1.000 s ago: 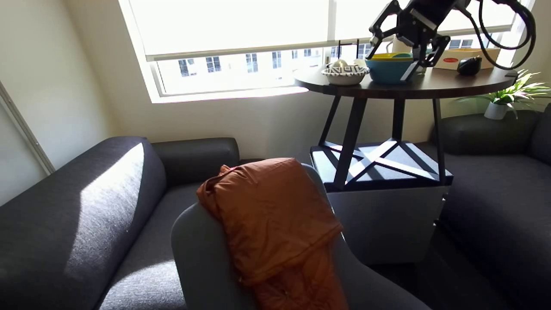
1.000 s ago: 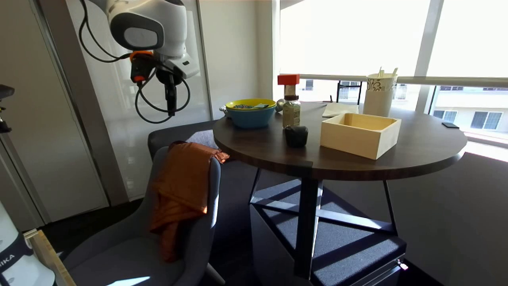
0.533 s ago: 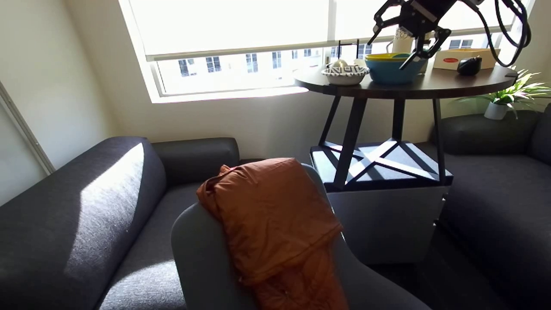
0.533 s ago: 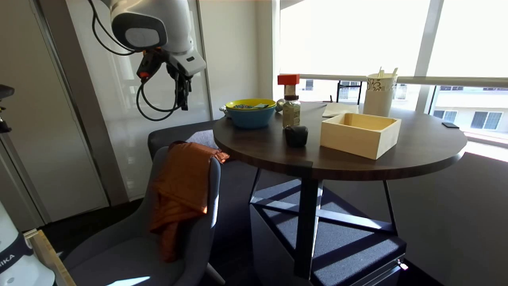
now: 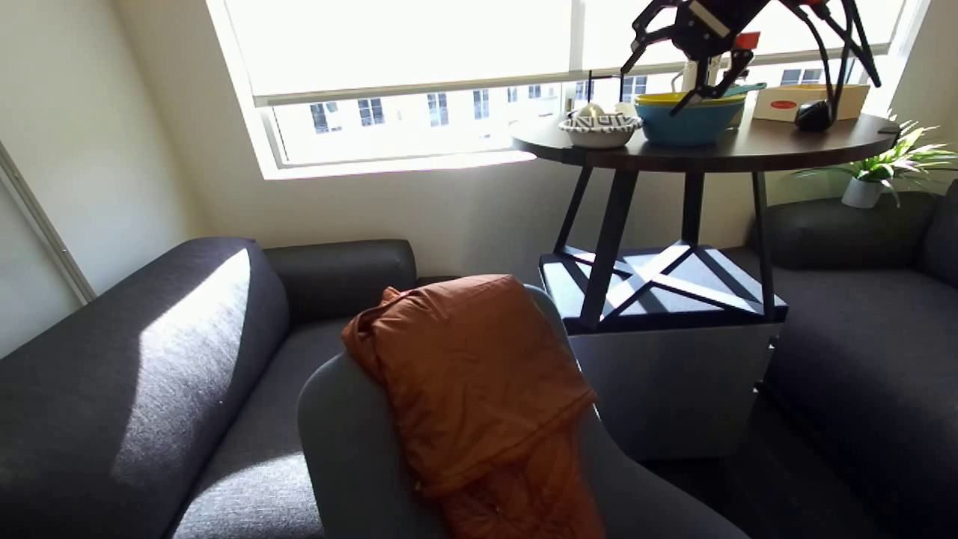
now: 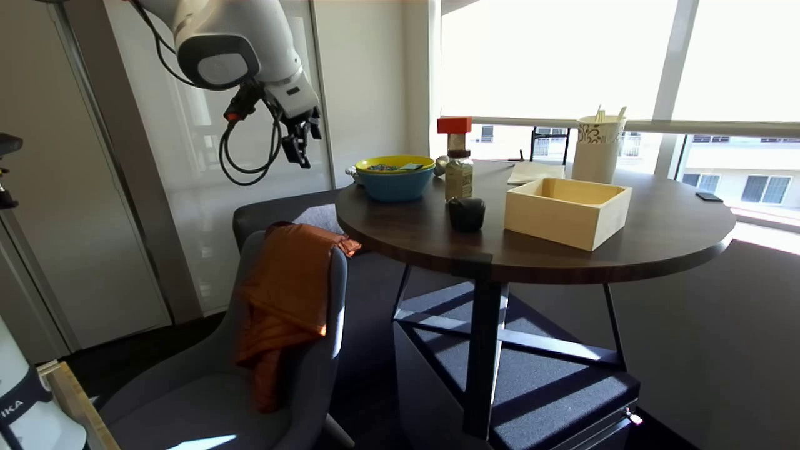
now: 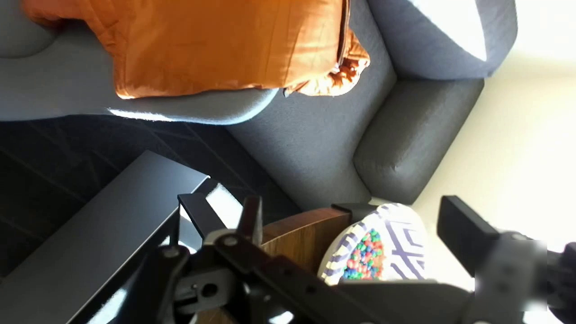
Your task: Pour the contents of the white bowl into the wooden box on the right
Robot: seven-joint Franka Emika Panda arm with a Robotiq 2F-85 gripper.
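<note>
The white bowl has a dark zigzag pattern and stands near the table's edge in an exterior view. In the wrist view the white bowl shows red, green and blue beads inside, its lower part hidden by my gripper. My gripper is open and empty, tilted, above and to the right of the white bowl there. It also hangs left of the table in an exterior view. In the wrist view, the bowl lies beyond and between my open fingers. The pale wooden box stands open-topped; its side shows in an exterior view.
A blue bowl with a yellow bowl in it stands beside the white bowl. A red-topped bottle, a black object and a white cup with cutlery stand on the round table. A chair with an orange jacket is near.
My gripper has risen slightly and shifted toward the white bowl, tilting from hanging straight down. The fingers stay open. The objects on the table have not moved.
</note>
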